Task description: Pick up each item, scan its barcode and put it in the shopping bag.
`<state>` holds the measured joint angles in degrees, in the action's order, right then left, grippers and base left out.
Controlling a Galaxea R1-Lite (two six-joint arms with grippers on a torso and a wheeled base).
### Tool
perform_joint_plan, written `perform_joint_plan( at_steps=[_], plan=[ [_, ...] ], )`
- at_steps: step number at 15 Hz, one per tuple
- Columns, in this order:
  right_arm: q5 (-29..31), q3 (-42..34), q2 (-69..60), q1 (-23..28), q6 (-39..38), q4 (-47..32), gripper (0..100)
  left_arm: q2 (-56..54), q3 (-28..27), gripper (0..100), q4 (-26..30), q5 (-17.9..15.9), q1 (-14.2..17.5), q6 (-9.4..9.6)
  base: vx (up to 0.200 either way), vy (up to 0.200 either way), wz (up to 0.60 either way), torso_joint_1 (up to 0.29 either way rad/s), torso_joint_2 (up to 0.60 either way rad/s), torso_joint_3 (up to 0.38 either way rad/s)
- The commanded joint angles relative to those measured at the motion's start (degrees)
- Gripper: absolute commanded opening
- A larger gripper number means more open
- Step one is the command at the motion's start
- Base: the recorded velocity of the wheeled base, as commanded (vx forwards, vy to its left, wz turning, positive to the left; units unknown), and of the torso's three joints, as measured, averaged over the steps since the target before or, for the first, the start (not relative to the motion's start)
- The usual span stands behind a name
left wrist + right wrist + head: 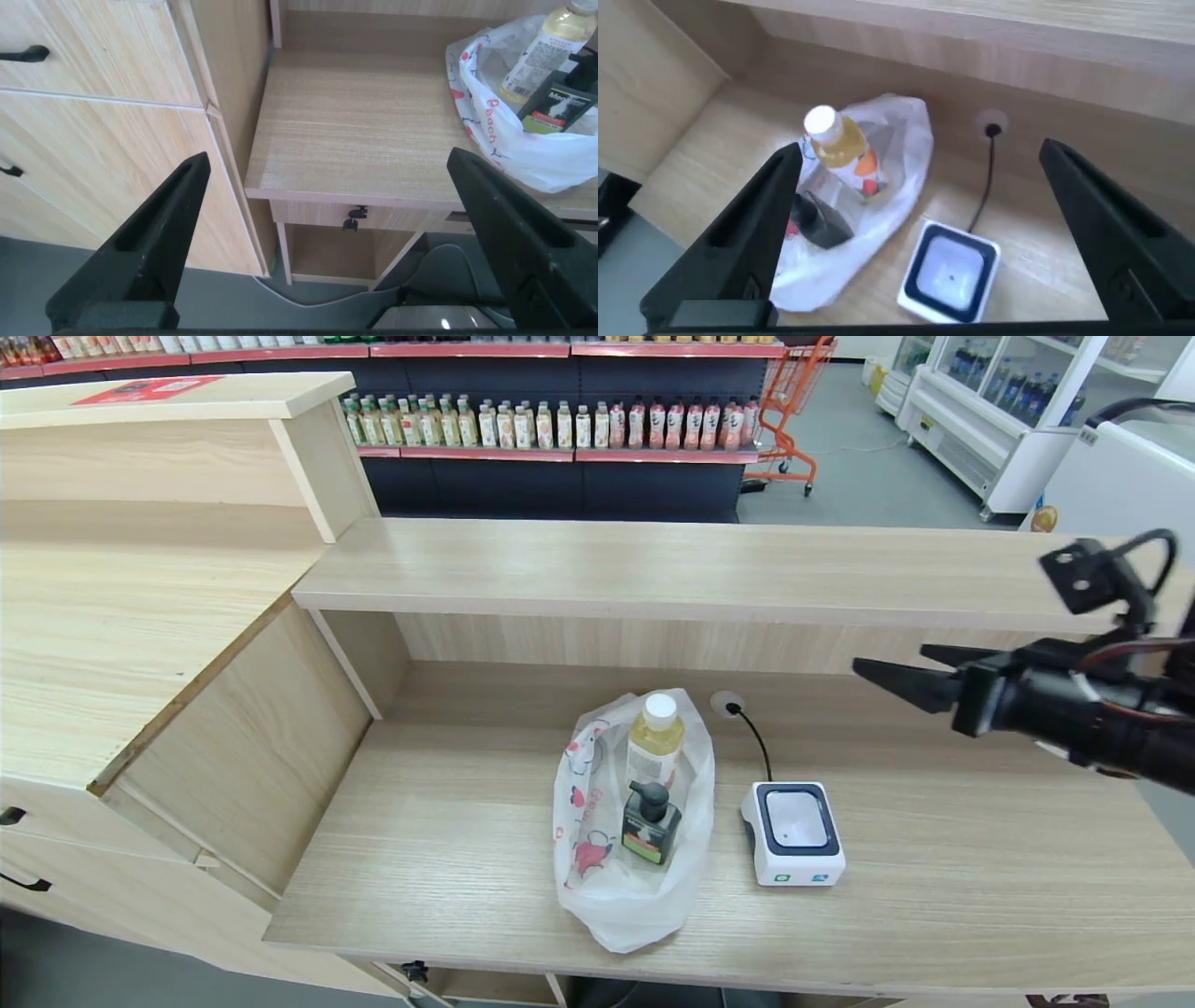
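Observation:
A white plastic shopping bag [597, 887] lies open on the wooden counter [934, 896]. Inside it are a yellow drink bottle [656, 733] with a white cap and a dark pump bottle [651, 821]. To the right of the bag sits the white barcode scanner [794, 831]. My right gripper [896, 665] hangs open and empty above the counter's right side, higher than the scanner [951, 271] and bag [906, 140]. High off the counter's front left corner, my left gripper [329, 159] is open and empty, with the bag [523, 159] off to one side.
A black cable [756, 742] runs from the scanner to a hole at the back. A raised shelf [653, 569] overhangs the counter's rear. A drawer cabinet [93, 140] stands at the left. Store shelves with bottles [560, 425] and an orange cart [789, 411] are far behind.

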<state>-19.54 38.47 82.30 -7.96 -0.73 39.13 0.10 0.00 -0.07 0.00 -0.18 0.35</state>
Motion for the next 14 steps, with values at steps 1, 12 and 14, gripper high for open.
perform_joint_plan(
  at_steps=[1,12,14],
  plan=[
    [10.0,-23.1,-31.9,2.8,0.7,-6.7,100,0.0,0.0,100,0.0,0.0,0.1,0.0,0.0,0.0,0.0,0.0,0.0,0.0],
    [15.9,-38.5,-82.2,7.8,5.2,-38.0,100,0.0,0.0,100,0.0,0.0,0.0,0.0,0.0,0.0,0.0,0.0,0.0,0.0],
    [15.9,-38.5,-82.2,7.9,4.7,-38.3,100,0.0,0.0,100,0.0,0.0,0.1,0.0,0.0,0.0,0.0,0.0,0.0,0.0]
  ],
)
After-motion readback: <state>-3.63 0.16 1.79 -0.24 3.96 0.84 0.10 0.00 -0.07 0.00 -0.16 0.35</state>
